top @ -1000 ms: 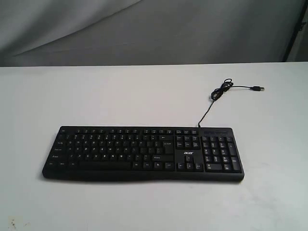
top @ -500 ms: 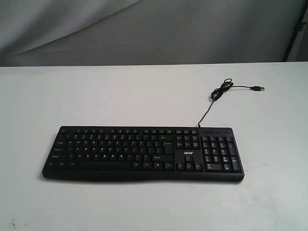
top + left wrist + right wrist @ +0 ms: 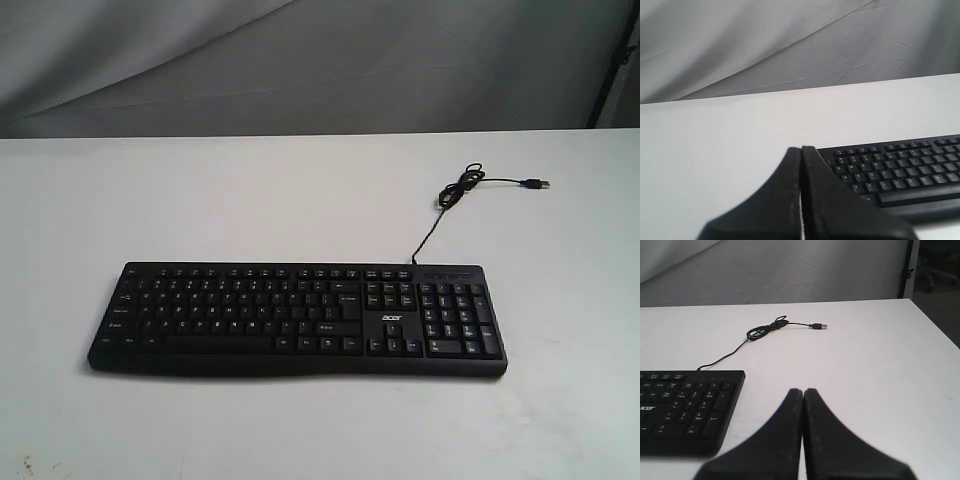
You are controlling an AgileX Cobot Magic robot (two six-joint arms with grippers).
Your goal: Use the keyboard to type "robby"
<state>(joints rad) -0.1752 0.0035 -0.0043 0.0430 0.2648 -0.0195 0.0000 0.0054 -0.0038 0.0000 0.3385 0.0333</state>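
Note:
The black keyboard lies flat on the white table, number pad to the right, white "acer" logo above the arrow keys. Its thin black cable curls away behind it and ends in a USB plug. Neither arm shows in the exterior view. In the left wrist view my left gripper is shut with nothing in it, off the keyboard's left end. In the right wrist view my right gripper is shut and empty, off the number pad end of the keyboard.
The white table spreads around the keyboard, backed by a grey cloth. The USB plug lies loose on the table behind the number pad. The table's right edge shows in the right wrist view.

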